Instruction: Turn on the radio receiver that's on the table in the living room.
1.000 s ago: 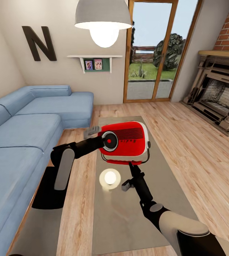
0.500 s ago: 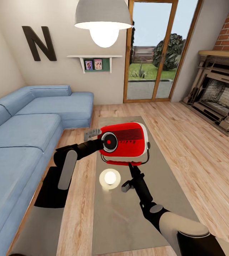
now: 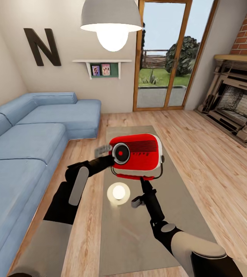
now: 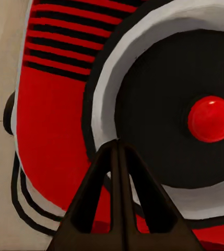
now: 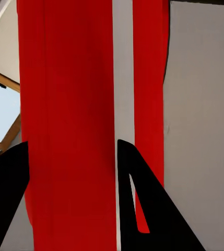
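A blue sectional sofa [image 3: 31, 142] is occupying the left; a lit pendant lamp [image 3: 111, 23] is hanging above; glass doors [image 3: 165, 57] are standing far.

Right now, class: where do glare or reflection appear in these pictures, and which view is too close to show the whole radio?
Head view: the lit ceiling lamp mirrors as a bright round spot on the glossy table. Left wrist view: the radio is cropped to its dial and grille, with a small highlight on the red knob. Right wrist view: only flat red and white bands of the radio's body.
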`<state>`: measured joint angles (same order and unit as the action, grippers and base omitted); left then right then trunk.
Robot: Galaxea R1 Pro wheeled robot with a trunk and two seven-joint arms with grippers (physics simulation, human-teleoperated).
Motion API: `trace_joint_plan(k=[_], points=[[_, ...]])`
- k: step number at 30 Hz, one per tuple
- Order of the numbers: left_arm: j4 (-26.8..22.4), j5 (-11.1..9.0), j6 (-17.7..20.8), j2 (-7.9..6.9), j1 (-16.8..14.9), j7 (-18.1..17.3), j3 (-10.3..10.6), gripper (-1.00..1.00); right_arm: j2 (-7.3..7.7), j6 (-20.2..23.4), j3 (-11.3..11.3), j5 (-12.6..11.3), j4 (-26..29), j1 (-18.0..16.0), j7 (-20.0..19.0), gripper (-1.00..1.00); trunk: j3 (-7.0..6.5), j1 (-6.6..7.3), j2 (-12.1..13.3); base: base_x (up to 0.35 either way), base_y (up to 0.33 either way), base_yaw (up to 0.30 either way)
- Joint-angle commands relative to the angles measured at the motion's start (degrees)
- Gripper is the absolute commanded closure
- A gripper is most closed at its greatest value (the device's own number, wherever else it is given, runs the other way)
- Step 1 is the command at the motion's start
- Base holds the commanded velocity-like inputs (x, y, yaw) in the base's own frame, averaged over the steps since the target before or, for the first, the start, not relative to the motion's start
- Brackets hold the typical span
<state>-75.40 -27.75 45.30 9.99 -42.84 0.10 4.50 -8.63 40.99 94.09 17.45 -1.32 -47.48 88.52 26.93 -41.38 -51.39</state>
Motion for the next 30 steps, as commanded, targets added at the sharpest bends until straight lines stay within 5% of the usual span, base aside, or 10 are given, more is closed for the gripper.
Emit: trace_joint_plan(k=[1, 9, 12, 25, 30], points=[[0.46, -0.04, -0.05, 0.01, -0.01, -0.88, 0.03, 1.0, -0.04, -0.11, 2.24, 0.4, 0.08, 0.01, 1.48, 1.0, 0.0, 0.0, 0.0, 0.0, 0.0, 0.0], [2.34, -0.06, -0.13, 0.01, -0.59, -12.43, 0.07, 1.0, -0.07, -0.12, 2.24, 0.4, 0.09, 0.02, 1.48, 1.0, 0.0, 0.0, 0.0, 0.0, 0.0, 0.0], [2.36, -0.1, -0.12, 0.01, -1.09, -13.95, 0.07, 1.0, -0.07, -0.12, 2.24, 0.41, 0.13, 0.07, 1.48, 1.0, 0.0, 0.0, 0.0, 0.0, 0.0, 0.0], [2.35, 0.24, -0.18, 0.01, -1.64, -14.07, -0.02, 1.0, -0.24, -0.14, 2.21, 0.48, 0.66, 1.65, 1.48, 1.0, 0.0, 0.0, 0.0, 0.0, 0.0, 0.0], [2.48, 1.25, -0.03, 0.01, -1.46, -13.71, -0.44, 1.0, 0.13, -0.21, 1.37, -2.22, 0.37, 1.67, 1.48, 1.0, 0.0, 0.0, 0.0, 0.0, 0.0, 0.0]])
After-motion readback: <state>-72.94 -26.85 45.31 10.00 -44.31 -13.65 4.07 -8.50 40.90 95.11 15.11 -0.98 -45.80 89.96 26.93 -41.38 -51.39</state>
